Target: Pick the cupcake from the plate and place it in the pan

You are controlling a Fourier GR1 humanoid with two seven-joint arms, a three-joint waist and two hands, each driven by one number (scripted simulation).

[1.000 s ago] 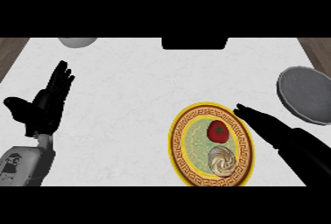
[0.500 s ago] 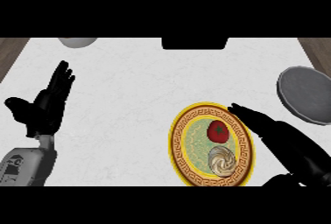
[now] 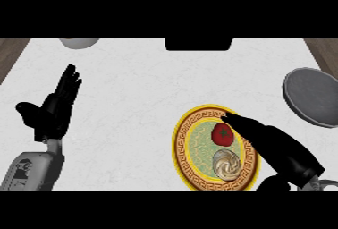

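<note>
A: Where is the cupcake (image 3: 226, 163)?

B: On the plate (image 3: 189, 152), a yellow one with a patterned rim and a pale green middle. The cupcake has swirled cream frosting and sits in the plate's lower half. A red tomato (image 3: 224, 134) lies just above it on the same plate, close beside it.

A: And the right robot hand (image 3: 274, 143)?

B: It comes in from the lower right and lies over the plate's right rim, fingers stretched out straight and together, pointing up and left. The fingertips (image 3: 229, 117) reach the upper right part of the rim, near the tomato. The cupcake is just to the left of the palm, beside it and lower than the fingertips. Nothing is held; whether the hand touches the cupcake I cannot tell.

A: The thumb?

B: A dark shape low on the right, under the palm, may be the thumb; it is not curled round anything.

A: The pan (image 3: 313, 97)?

B: Grey and round, at the right edge of the white desk (image 3: 138, 80), above the right robot hand and well apart from the plate.

A: The left robot hand (image 3: 51, 112)?

B: Resting at the left side of the desk, fingers straight and spread upward, holding nothing, well apart from the plate.
</note>
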